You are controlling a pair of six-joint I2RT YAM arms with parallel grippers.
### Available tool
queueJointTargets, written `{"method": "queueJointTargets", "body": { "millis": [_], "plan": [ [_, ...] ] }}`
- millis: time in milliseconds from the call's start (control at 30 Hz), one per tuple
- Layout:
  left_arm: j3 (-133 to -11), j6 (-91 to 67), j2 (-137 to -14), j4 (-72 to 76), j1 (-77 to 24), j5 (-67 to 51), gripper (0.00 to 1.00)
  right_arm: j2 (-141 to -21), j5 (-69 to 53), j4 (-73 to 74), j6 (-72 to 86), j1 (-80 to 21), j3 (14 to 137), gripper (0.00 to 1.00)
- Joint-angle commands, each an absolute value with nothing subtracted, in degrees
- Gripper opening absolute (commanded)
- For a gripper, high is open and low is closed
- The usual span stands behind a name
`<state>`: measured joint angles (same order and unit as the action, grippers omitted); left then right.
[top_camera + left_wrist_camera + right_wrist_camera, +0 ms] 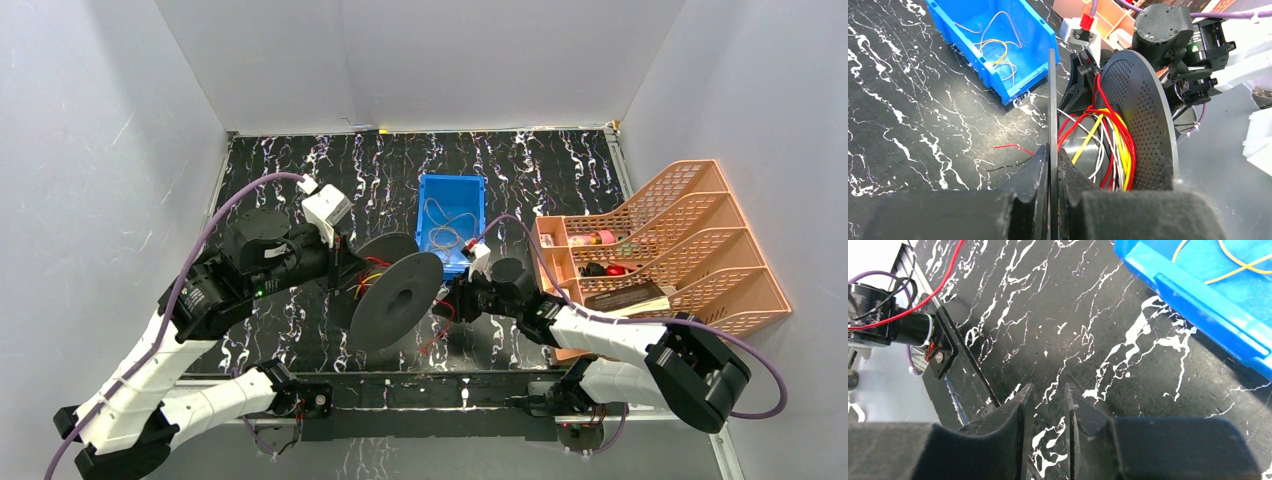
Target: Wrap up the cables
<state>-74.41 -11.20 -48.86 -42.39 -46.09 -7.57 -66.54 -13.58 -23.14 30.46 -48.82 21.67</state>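
Observation:
A black spool is held on edge above the table. My left gripper is shut on its near flange, with one finger on each side of the disc. Red, yellow and white cables are wound loosely round the spool's core. A loose red end and a black one hang in the air beside it. My right gripper sits just right of the spool. In its wrist view the jaws stand a narrow gap apart with only the table between them.
A blue bin behind the spool holds thin tan and orange wires; it also shows in the right wrist view. An orange file rack stands at the right. A red wire runs toward a black fixture at the table edge.

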Motion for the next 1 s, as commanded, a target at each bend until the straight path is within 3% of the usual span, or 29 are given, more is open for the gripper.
{"method": "queueJointTargets", "body": {
  "millis": [0, 600, 967],
  "plan": [
    [-77.43, -13.06, -47.71, -37.71, -45.92, -5.42, 0.0, -65.66, -14.41, -28.47, 31.64, -48.66, 21.58, 0.38],
    [-76.94, -15.39, -47.02, -35.88, -45.96, 10.0, 0.0, -54.39, -9.66, -20.43, 34.04, -48.67, 21.09, 0.5],
    [-76.22, -16.52, -46.24, -33.99, -45.94, 15.64, 0.0, -53.37, -5.64, -20.45, 53.92, -48.86, 24.43, 0.57]
  ]
}}
